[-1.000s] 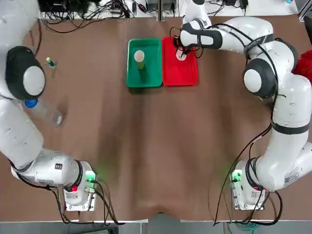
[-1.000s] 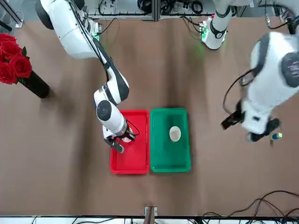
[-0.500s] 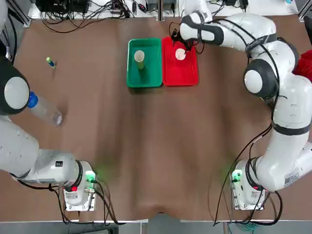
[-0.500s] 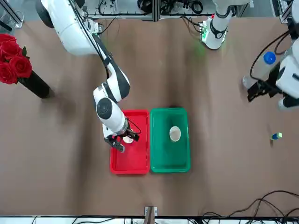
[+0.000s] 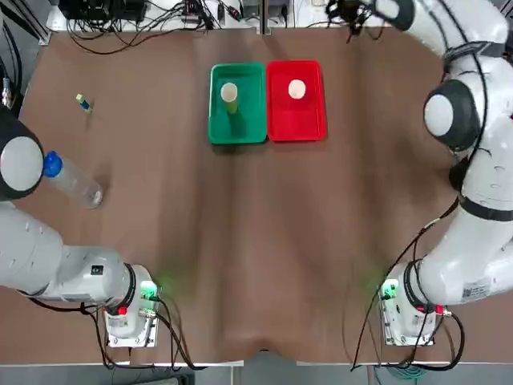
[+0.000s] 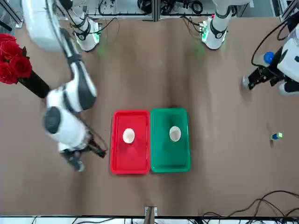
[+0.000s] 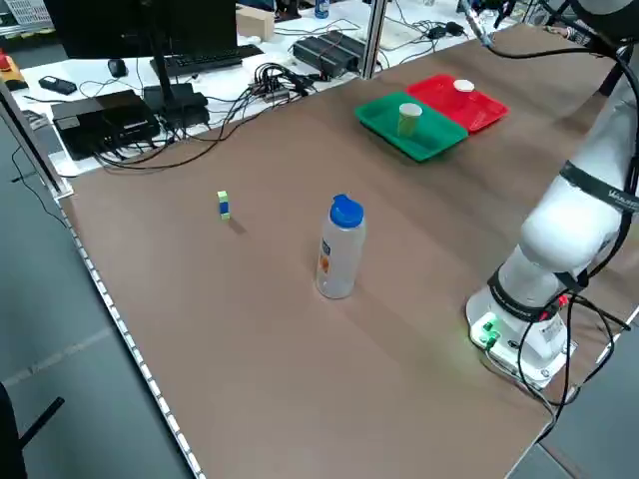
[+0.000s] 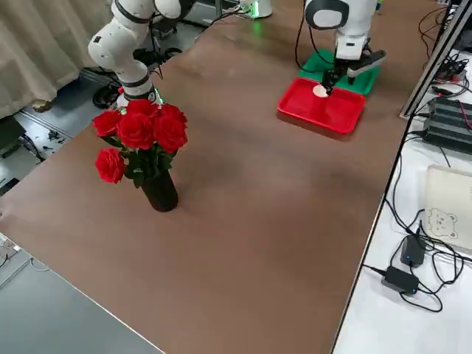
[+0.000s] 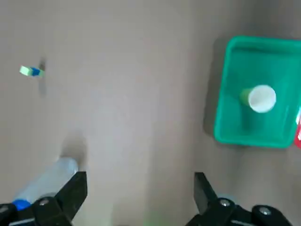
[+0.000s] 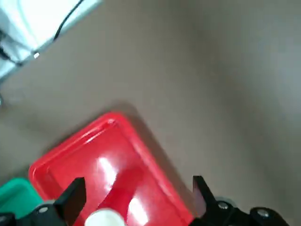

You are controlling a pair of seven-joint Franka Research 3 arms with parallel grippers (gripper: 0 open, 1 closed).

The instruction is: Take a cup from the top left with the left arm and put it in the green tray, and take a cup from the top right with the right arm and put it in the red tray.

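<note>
Red tray and green tray side by side, one cup in each, left gripper near bottle, right gripper beyond red tray, both pincers open

- Top: straight down from overhead; shares both trays with front.
- Front: steeply down, facing the robot.
- Sides: raised, diagonal.
- Wrists: closer, past each tool.

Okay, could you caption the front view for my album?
Two cups stand in red and green trays, robot arms to either side.
</note>
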